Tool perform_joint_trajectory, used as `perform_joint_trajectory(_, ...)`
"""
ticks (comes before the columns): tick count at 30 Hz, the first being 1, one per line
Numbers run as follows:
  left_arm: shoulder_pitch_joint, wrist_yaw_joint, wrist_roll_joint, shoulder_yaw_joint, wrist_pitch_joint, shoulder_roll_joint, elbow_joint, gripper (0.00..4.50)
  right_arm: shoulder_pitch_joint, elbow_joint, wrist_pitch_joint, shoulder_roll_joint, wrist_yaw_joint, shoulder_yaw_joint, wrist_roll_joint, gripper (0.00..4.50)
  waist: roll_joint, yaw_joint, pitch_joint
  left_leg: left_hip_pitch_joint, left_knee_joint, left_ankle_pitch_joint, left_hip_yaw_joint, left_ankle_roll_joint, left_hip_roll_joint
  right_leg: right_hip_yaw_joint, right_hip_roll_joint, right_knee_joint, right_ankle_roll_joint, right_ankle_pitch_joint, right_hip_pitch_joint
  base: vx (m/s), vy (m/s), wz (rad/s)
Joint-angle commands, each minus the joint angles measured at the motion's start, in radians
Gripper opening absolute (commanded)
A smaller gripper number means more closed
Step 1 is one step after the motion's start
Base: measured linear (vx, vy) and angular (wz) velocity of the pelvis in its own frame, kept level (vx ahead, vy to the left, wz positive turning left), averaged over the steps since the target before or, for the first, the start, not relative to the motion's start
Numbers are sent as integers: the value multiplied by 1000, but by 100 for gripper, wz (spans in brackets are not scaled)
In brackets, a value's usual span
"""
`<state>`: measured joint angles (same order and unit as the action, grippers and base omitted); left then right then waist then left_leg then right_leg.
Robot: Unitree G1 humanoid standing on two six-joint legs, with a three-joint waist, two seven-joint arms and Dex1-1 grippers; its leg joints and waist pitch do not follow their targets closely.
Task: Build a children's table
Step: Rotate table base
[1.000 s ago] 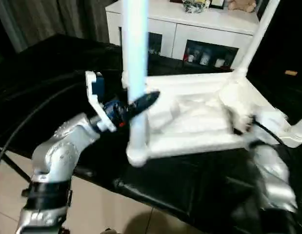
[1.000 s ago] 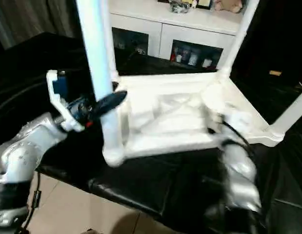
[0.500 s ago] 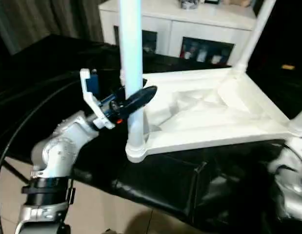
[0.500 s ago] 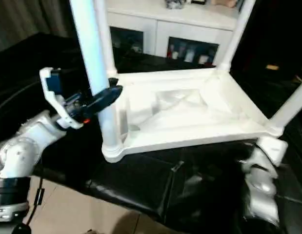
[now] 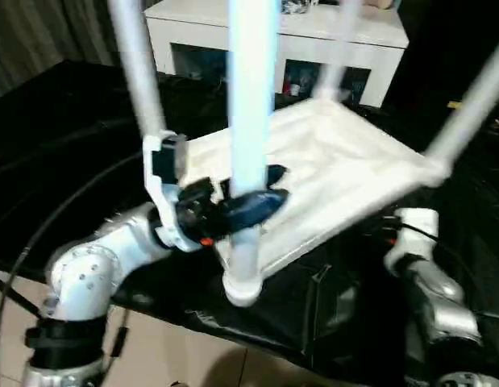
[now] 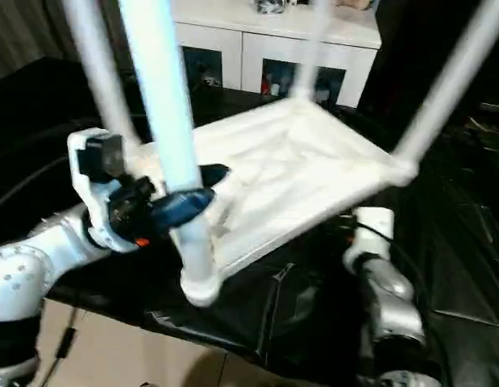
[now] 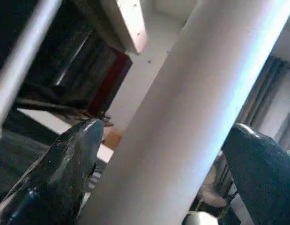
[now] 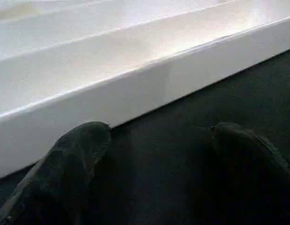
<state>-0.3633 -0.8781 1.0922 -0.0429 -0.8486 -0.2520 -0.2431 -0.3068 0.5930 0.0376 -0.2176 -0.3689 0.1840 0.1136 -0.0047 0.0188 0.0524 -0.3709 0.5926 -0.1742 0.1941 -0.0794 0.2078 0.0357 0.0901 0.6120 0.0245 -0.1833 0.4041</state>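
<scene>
White plastic makes up the children's table [image 5: 330, 173], which lies upside down on a black surface [image 5: 330, 322], ribbed underside up and tilted, four round tapering legs pointing upward, likely so the legs can be seated from above. Its rounded-cornered top stretches away beyond the left gripper [image 5: 261, 192]. That gripper's two black fingers straddle the nearest leg [image 5: 251, 121] low down, spread wide to the leg's thickness, probably to steady or turn it; firm contact is unclear. Below the table's near edge, the right gripper [image 8: 159, 154] stands spread and empty, the smooth white rim just ahead of its fingers.
</scene>
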Motion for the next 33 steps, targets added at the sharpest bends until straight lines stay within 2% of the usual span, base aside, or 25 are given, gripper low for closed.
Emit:
perform_joint_trajectory(1, -10, 19, 4, 45, -9, 23, -35, 444, -22, -37, -12, 28, -70, -64, 9, 423, -11, 10, -60, 5, -69, -256, 0, 15, 7, -23, 21, -73, -197, -251, -43, 0, 0, 0)
perform_joint_trajectory(3, -16, 33, -8, 58, -5, 43, -31, 444, -25, -40, -12, 37, -90, -79, 3, 423, -14, 11, -59, 5, -69, -253, 0, 14, 8, -23, 21, -74, -196, -250, -43, 0, 0, 0)
perform_joint_trajectory(5, -44, 80, -65, 86, 27, 85, 6, 444, -30, -43, -20, 55, -133, -119, -6, 423, -12, 15, -59, 8, -69, -251, -1, 14, 9, -24, 21, -74, -193, -245, -42, 0, 0, 0)
perform_joint_trajectory(6, -44, 80, -65, 86, 27, 85, 6, 444, -30, -43, -20, 55, -133, -119, -6, 423, -12, 16, -58, 8, -70, -255, 0, 14, 10, -24, 20, -76, -192, -249, -40, 0, 0, 0)
perform_joint_trajectory(8, -68, 111, -122, 117, 63, 123, 39, 444, -35, -43, -27, 68, -155, -149, -10, 423, -10, 20, -58, 8, -71, -260, -2, 10, 10, -24, 21, -77, -186, -253, -42, 0, 0, 0)
perform_joint_trajectory(12, -103, 123, -187, 166, 107, 171, 96, 444, -34, -57, -29, 89, -188, -185, -15, 423, -17, 19, -60, 4, -70, -252, -3, 7, 8, -24, 24, -78, -172, -259, -46, 0, 0, 0)
perform_joint_trajectory(15, -170, 214, -343, 209, 244, 252, 235, 444, -30, -59, -41, 101, -200, -209, -27, 423, -17, 23, -58, 9, -70, -260, -2, 12, 8, -25, 23, -84, -170, -265, -41, 0, 0, 0)
perform_joint_trajectory(16, -172, 217, -349, 210, 248, 254, 239, 444, -30, -59, -41, 101, -199, -210, -27, 423, -18, 23, -59, 7, -70, -262, -3, 11, 8, -25, 24, -85, -167, -269, -42, 0, 0, 0)
perform_joint_trajectory(17, -197, 236, -414, 228, 317, 272, 284, 444, -29, -56, -45, 101, -201, -210, -27, 423, -23, 21, -60, -1, -73, -267, -7, 9, 7, -22, 26, -87, -150, -288, -48, 0, 0, 0)
perform_joint_trajectory(18, -227, 259, -457, 243, 363, 303, 331, 444, -23, -63, -45, 100, -202, -216, -28, 423, -24, 19, -60, -1, -74, -273, -9, 9, 8, -22, 26, -88, -144, -297, -48, 0, 0, 0)
perform_joint_trajectory(20, -259, 276, -478, 256, 389, 350, 379, 444, -11, -78, -42, 99, -208, -223, -26, 423, -25, 22, -61, 7, -70, -283, -6, 13, 8, -24, 26, -91, -149, -294, -42, 0, 0, 0)
perform_joint_trajectory(22, -266, 275, -466, 256, 376, 371, 391, 444, -4, -86, -40, 99, -215, -223, -21, 423, -27, 23, -62, 1, -71, -272, -7, 16, 8, -23, 29, -87, -160, -281, -48, 0, 0, 0)
perform_joint_trajectory(23, -270, 288, -490, 274, 396, 388, 406, 444, 2, -90, -43, 96, -210, -223, -24, 423, -23, 25, -63, 4, -69, -266, -5, 24, 10, -23, 27, -86, -179, -250, -44, 0, 0, 0)
perform_joint_trajectory(25, -270, 286, -517, 298, 410, 418, 429, 444, 14, -100, -39, 93, -205, -214, -22, 423, -26, 27, -63, 4, -70, -275, -6, 29, 11, -22, 26, -88, -183, -248, -45, 0, 0, 0)
perform_joint_trajectory(26, -264, 295, -542, 313, 434, 435, 437, 444, 25, -110, -42, 86, -191, -203, -25, 423, -18, 31, -64, 7, -70, -281, -7, 28, 12, -22, 26, -87, -185, -245, -43, 0, 0, 0)
perform_joint_trajectory(27, -261, 299, -558, 319, 451, 441, 441, 444, 33, -119, -44, 81, -182, -195, -23, 423, -22, 30, -62, 7, -71, -289, -6, 29, 12, -22, 25, -91, -184, -248, -42, 0, 0, 0)
perform_joint_trajectory(28, -261, 299, -558, 319, 451, 441, 441, 444, 33, -119, -44, 81, -182, -195, -23, 423, -17, 33, -62, 8, -72, -297, -7, 28, 13, -21, 26, -91, -183, -252, -41, 0, 0, 0)
perform_joint_trajectory(29, -262, 293, -589, 322, 487, 435, 448, 444, 43, -133, -50, 72, -167, -183, -23, 423, -23, 36, -62, 6, -74, -312, -9, 26, 12, -20, 26, -91, -180, -267, -44, 0, 0, 0)
perform_joint_trajectory(31, -268, 259, -602, 307, 508, 396, 433, 444, 58, -166, -46, 54, -156, -159, -13, 423, -24, 39, -61, 9, -75, -327, -9, 24, 13, -21, 27, -95, -165, -295, -41, 0, 0, 0)
perform_joint_trajectory(33, -268, 204, -581, 296, 489, 354, 396, 444, 69, -191, -42, 39, -154, -142, -2, 423, -24, 40, -62, 5, -76, -324, -11, 23, 12, -20, 28, -93, -158, -302, -43, 0, 0, 0)
